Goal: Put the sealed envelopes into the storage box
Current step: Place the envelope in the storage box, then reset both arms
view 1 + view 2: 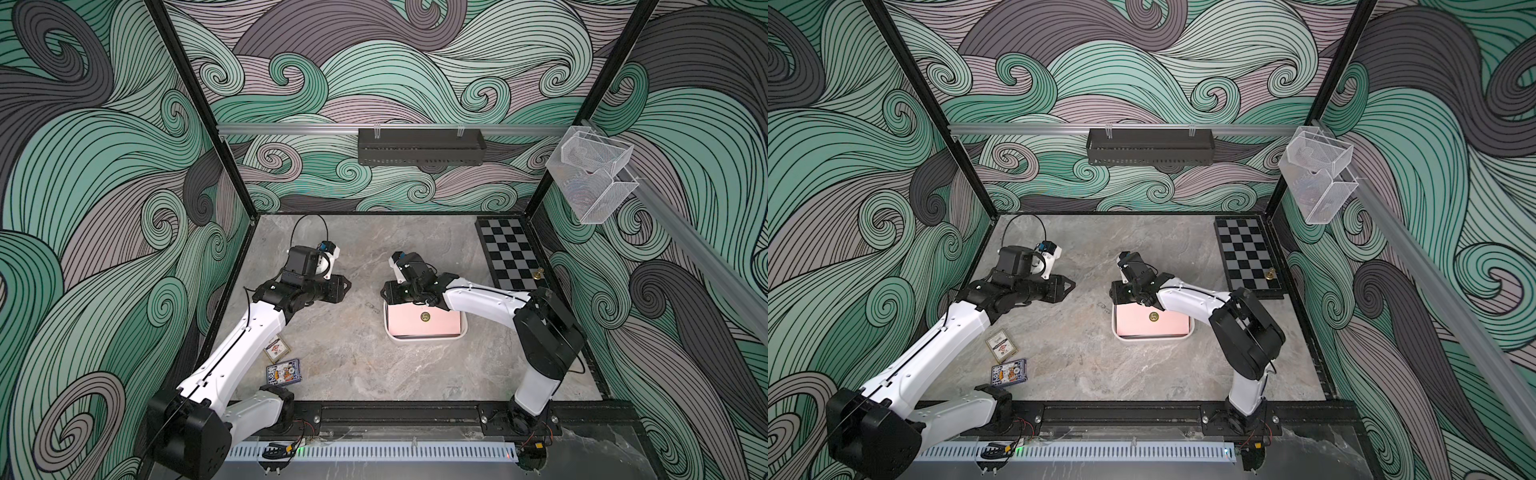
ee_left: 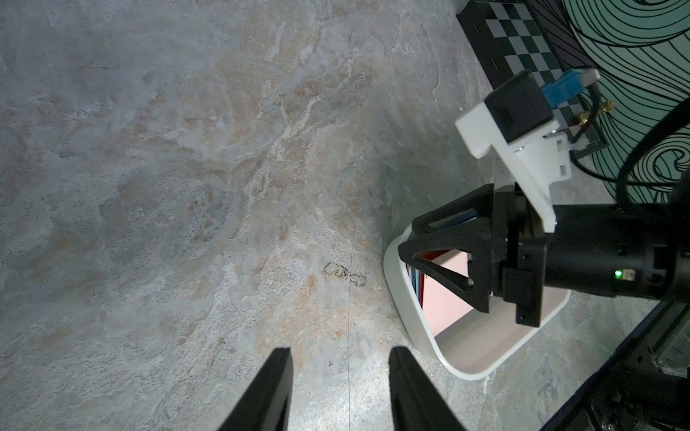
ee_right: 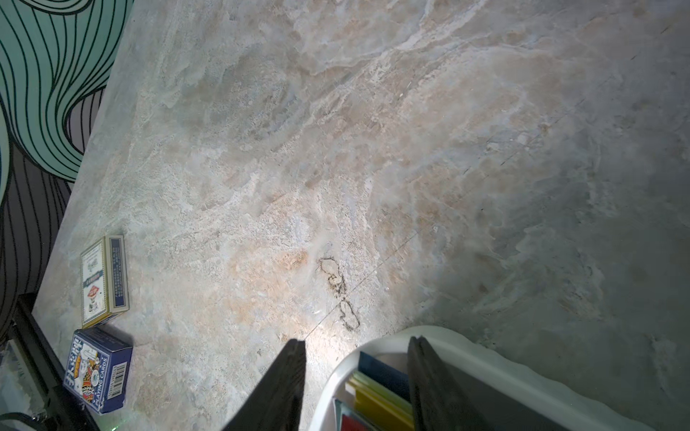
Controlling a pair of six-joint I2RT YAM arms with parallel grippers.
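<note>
Swirl-patterned walls are enclosing a marbled grey tabletop (image 1: 353,374). In both top views the storage box (image 1: 424,338) is sitting just toward four o'clock of the tabletop's middle, its long axis running nine to three o'clock. The sealed envelopes (image 1: 436,328) are lying inside it. A pink envelope (image 1: 405,326) is lying topmost and flat, gold seal facing up, its long axis matching the box's. The right pincer (image 1: 384,293) is hovering at the box's ten o'clock corner. The left pincer (image 1: 347,286) is hanging further toward ten o'clock, apart from the box. Two card packs (image 1: 284,369) are lying at eight o'clock and a chessboard (image 1: 509,257) at two o'clock. We are finding no envelope out on the tabletop.

From the left wrist, we are seeing the left pincer (image 2: 339,373) released, with only bare tabletop between its jaws. Beyond it, the right pincer (image 2: 407,236) is hanging over the box's end, above pink, red and blue envelope edges.

From the right wrist, the right pincer (image 3: 356,347) is standing released and empty, one finger over the box's inside and the other outside its rim (image 3: 485,358). Navy, green, yellow and red edges are showing stacked within.

We are judging the filling done or nearly so. The next move is calling for a straight lift, so the inner finger clears the rim without dragging the box or the stack.
</note>
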